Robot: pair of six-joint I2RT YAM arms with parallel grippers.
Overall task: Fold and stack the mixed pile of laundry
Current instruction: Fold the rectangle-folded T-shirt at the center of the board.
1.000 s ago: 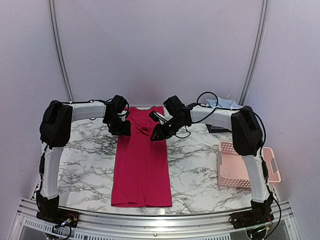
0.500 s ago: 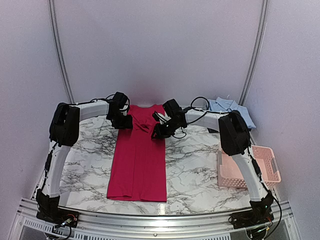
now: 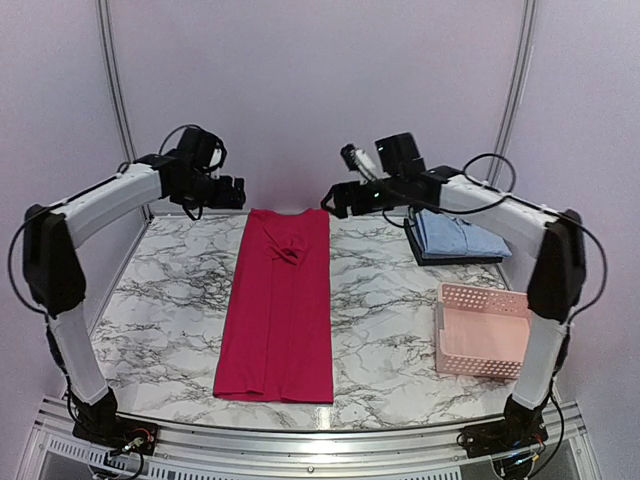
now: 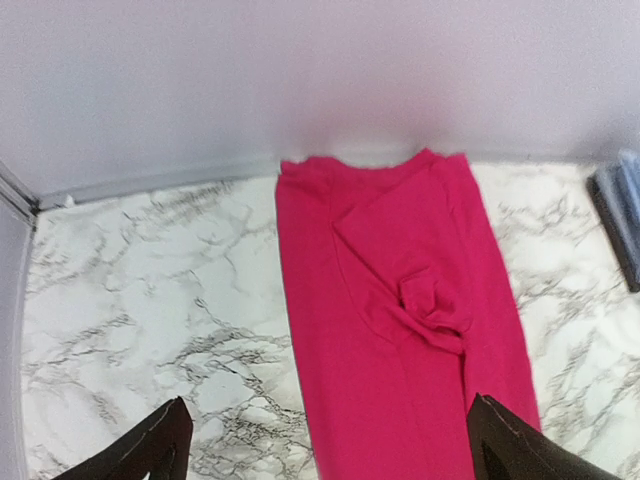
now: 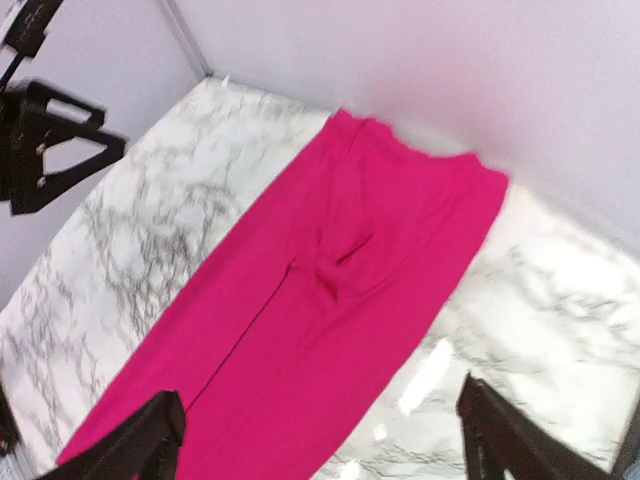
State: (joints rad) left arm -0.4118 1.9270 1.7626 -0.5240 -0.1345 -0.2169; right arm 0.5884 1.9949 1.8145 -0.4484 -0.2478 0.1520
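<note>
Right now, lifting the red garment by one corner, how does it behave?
Probably floppy: the red garment lies flat with a bunched fold, so it should drape. Likely light, being thin; a push would probably wrinkle it.

Legible markings: none. The magenta-red garment (image 3: 275, 310), the light blue shirt (image 3: 455, 235), the pink lattice basket (image 3: 482, 350) and the marble-patterned bench (image 3: 160, 310) show no readable text, label, brand, number or sign.

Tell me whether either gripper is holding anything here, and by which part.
Nothing is held. The left gripper and the right gripper both hover open on either side of the magenta-red garment, which lies on the marble table.
</note>
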